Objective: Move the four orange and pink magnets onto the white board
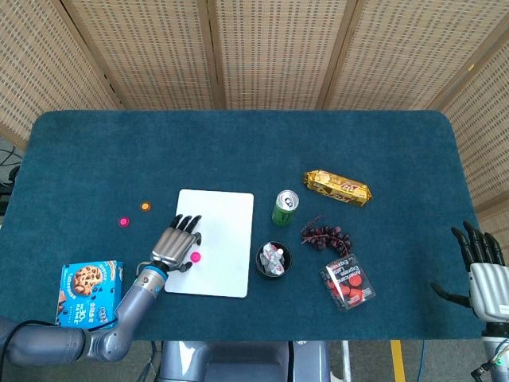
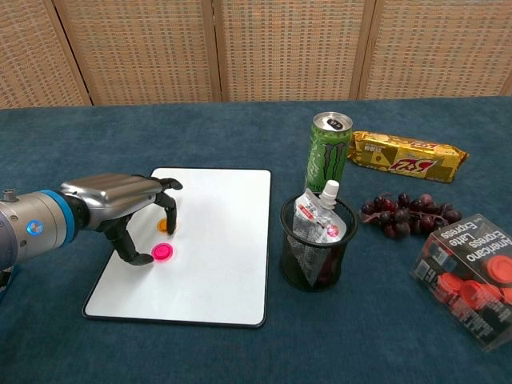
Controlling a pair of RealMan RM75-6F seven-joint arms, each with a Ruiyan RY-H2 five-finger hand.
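Note:
The white board (image 1: 227,231) (image 2: 216,256) lies left of centre on the blue table. One pink magnet (image 1: 195,256) (image 2: 162,253) lies flat on it. An orange magnet (image 2: 164,226) sits on the board too, partly behind a finger; the head view hides it under the hand. My left hand (image 1: 176,243) (image 2: 120,204) hovers over the board's left edge, fingers curved down and apart, the thumb just beside the pink magnet and nothing held. A second orange magnet (image 1: 145,207) and a second pink magnet (image 1: 123,221) lie on the cloth left of the board. My right hand (image 1: 481,267) is open at the table's right edge.
A green can (image 1: 285,207) (image 2: 329,152) and a mesh cup (image 1: 273,260) (image 2: 318,244) stand right of the board. Grapes (image 1: 324,235), a gold snack pack (image 1: 339,187) and a clear box (image 1: 347,282) lie further right. A cookie box (image 1: 87,293) sits front left.

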